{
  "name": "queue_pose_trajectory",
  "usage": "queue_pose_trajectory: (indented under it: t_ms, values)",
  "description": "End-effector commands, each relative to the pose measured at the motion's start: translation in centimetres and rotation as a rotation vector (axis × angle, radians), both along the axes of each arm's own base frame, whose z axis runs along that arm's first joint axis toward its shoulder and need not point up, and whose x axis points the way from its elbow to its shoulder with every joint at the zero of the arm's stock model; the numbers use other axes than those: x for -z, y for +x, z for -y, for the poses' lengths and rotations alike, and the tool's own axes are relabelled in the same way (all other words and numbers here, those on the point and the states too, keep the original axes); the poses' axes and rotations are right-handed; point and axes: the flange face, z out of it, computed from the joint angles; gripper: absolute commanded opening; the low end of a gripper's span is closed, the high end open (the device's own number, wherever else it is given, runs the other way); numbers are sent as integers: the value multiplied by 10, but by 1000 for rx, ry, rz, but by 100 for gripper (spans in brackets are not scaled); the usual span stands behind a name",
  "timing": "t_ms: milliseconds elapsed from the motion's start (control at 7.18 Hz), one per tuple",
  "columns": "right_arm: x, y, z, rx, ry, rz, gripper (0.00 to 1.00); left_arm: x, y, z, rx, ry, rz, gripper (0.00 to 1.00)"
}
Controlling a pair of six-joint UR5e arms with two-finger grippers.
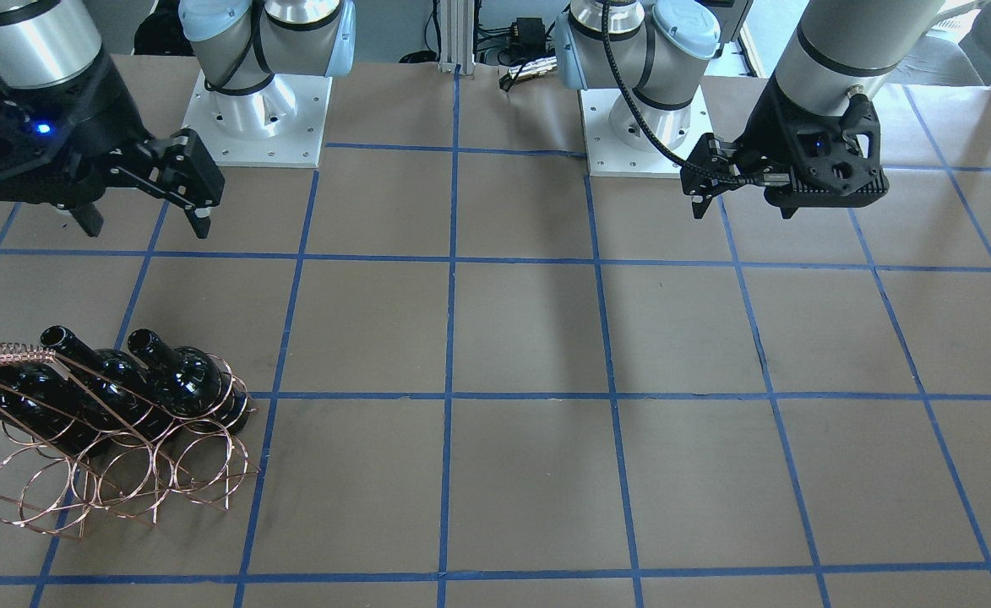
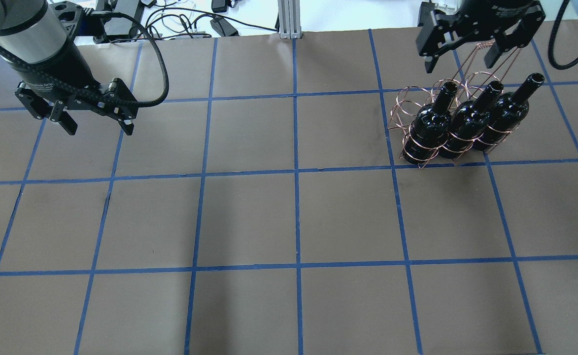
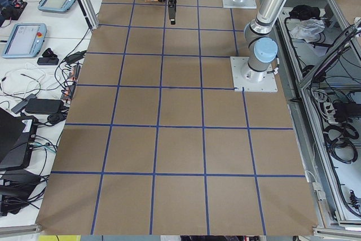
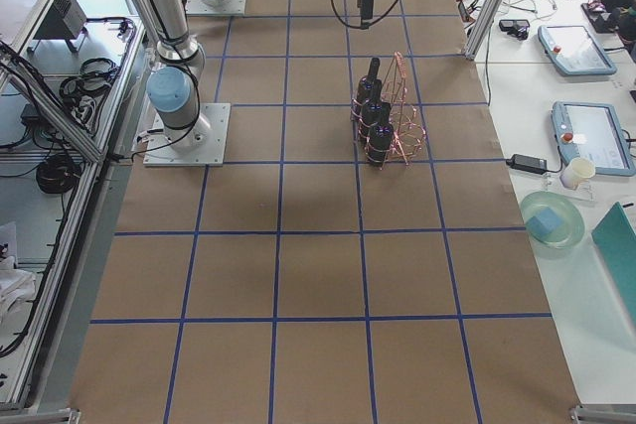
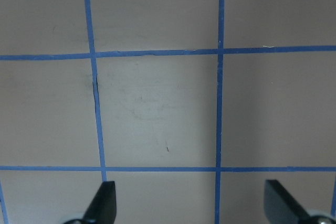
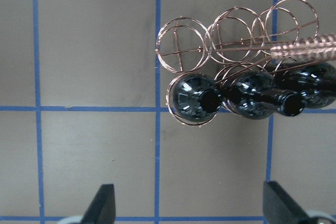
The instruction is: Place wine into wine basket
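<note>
Three glossy near-black wine bottles (image 2: 429, 125) (image 2: 468, 123) (image 2: 508, 116) stand tilted side by side in one row of the copper wire wine basket (image 2: 412, 103), necks up. The basket's other row of hoops (image 6: 184, 51) is empty. The basket (image 1: 123, 473) and bottles (image 1: 187, 380) also show in the front-facing view. My right gripper (image 2: 459, 66) hangs open and empty above the basket's coiled handle; the right wrist view (image 6: 191, 205) looks straight down on the bottle mouths (image 6: 210, 99). My left gripper (image 2: 99, 129) is open and empty over bare table (image 5: 157, 103), far from the basket.
The brown table top (image 2: 293, 217) carries a blue tape grid. The two arm bases (image 1: 263, 110) (image 1: 647, 127) stand at the robot's edge. Cables (image 2: 185, 24) lie beyond the far edge. Tablets and a cup (image 4: 576, 171) sit on a side bench.
</note>
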Motion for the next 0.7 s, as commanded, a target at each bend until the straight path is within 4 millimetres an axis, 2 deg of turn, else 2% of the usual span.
queue_pose_trajectory:
  t_ms: [0, 418, 557]
  values:
    - [10, 17, -10, 25, 23, -21, 99, 3, -4, 1, 2, 2, -10, 100]
    - [7, 15, -10, 26, 15, -7, 97, -5, -6, -1, 7, -30, -6, 100]
    - [1, 13, -17, 17, 15, -8, 97, -12, -7, -6, 9, -44, -9, 100]
